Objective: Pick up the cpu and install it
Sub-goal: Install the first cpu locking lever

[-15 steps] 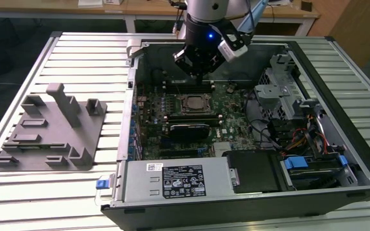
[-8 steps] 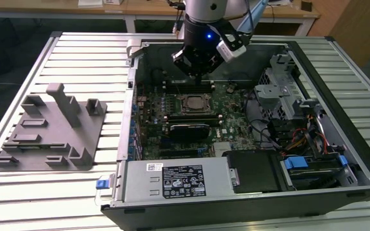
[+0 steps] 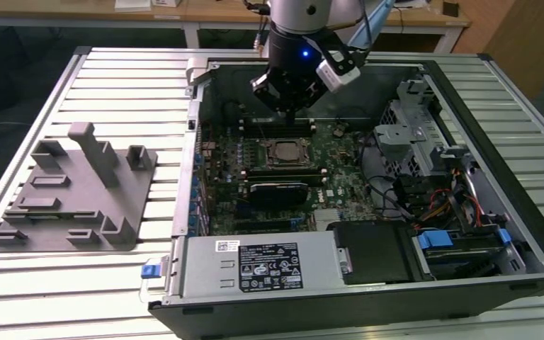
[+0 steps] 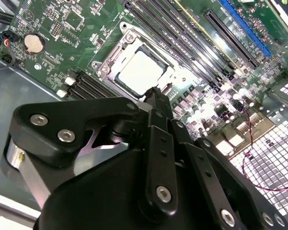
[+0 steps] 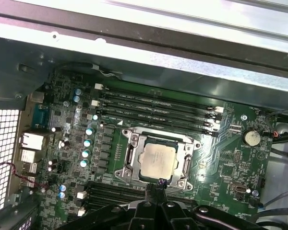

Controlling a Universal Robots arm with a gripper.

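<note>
The cpu [image 5: 157,159] lies flat inside the metal-framed socket [image 5: 129,155] on the green motherboard, its silvery top facing up. It also shows in the second wrist view as the cpu [image 4: 140,72] and in the exterior view as the cpu [image 3: 285,151]. My gripper [image 3: 291,108] hangs above the board, just off the socket towards the back of the case, not touching the chip. Its black fingertips [image 5: 156,188] are pressed together with nothing between them, and the gripper [image 4: 156,96] stands shut and empty.
The open computer case [image 3: 193,177] lies on a slatted metal table. Memory slots [image 5: 158,112] run beside the socket. A power supply [image 3: 263,265] and a drive cage [image 3: 423,142] fill the case's near and right parts. A grey plastic holder block [image 3: 74,191] sits at the exterior view's left.
</note>
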